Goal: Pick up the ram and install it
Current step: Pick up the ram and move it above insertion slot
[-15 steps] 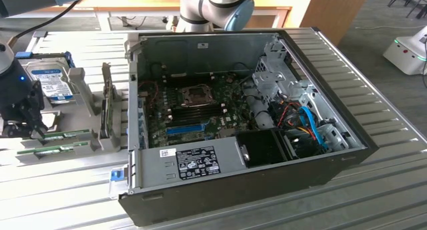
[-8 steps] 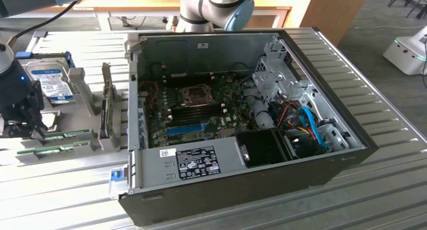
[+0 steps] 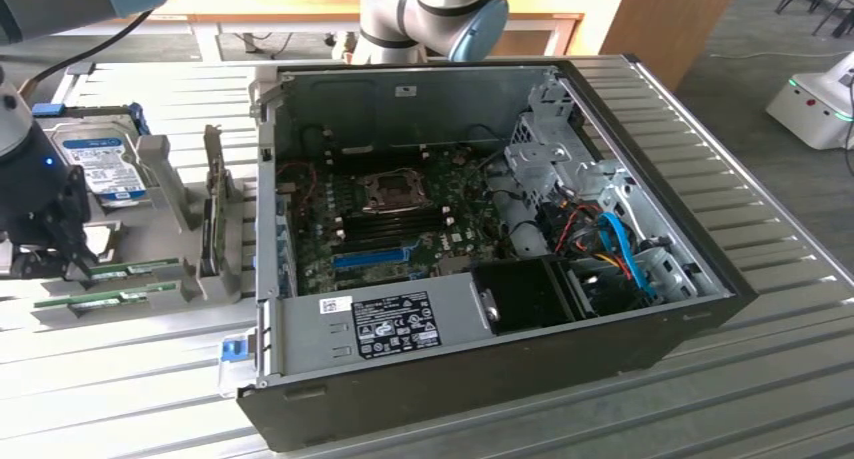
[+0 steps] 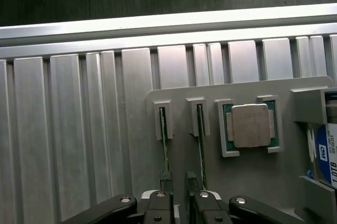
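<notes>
Green ram (image 4: 200, 140), two sticks standing on edge in grey holder (image 4: 253, 182) at the exterior view's lower left (processor (image 4: 251, 125) and hard drive (image 3: 100, 159) lodged alongside); black gripper (image 4: 179, 181) close over them, jaws apart, empty.

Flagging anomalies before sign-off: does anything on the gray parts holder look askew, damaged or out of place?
Nothing stands out. Both ram sticks stand straight and parallel in their slots on the holder. The processor chip sits square in its pocket and the hard drive is in its bracket. The open gripper hovers over the sticks.
</notes>
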`<action>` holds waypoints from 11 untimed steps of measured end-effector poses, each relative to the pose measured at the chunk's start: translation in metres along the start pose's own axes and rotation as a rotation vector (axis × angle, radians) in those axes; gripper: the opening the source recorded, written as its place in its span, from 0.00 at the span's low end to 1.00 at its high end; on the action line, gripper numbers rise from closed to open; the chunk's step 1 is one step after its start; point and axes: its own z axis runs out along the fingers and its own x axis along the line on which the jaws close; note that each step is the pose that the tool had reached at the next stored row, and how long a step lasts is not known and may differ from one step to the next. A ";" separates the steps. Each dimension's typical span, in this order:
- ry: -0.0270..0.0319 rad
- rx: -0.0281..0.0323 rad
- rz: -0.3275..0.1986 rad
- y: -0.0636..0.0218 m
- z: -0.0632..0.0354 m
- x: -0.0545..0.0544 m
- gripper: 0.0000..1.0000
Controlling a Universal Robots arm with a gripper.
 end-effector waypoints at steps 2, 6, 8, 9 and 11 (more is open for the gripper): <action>0.0000 0.0000 0.000 -0.0001 0.0022 0.000 0.24; 0.0000 0.0000 0.000 -0.0003 0.0067 0.000 0.24; 0.0001 -0.0001 0.000 -0.0003 0.0085 0.000 0.24; 0.0001 -0.0001 0.000 -0.0003 0.0089 0.000 0.24; 0.0003 -0.0003 0.000 -0.0003 0.0089 0.000 0.24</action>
